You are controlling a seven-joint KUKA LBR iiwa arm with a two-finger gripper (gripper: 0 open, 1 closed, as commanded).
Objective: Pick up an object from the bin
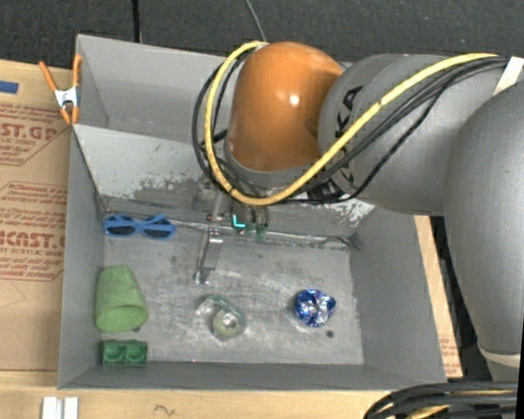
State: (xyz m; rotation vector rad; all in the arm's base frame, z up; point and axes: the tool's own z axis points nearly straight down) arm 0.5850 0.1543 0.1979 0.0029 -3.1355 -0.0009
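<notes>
My gripper hangs low over the middle of the bin floor, under the arm's orange cover. Just below and slightly right of it lies a small clear round thing, like a glass lid or dish, apart from the gripper. Further right on the floor rests a shiny blue crumpled ball. A pair of blue sunglasses lies to the gripper's left, against the back wall.
A pale green cup lies on its side near the left wall. A green toy brick sits in the front left corner. The arm and its yellow cables cover the bin's back right part.
</notes>
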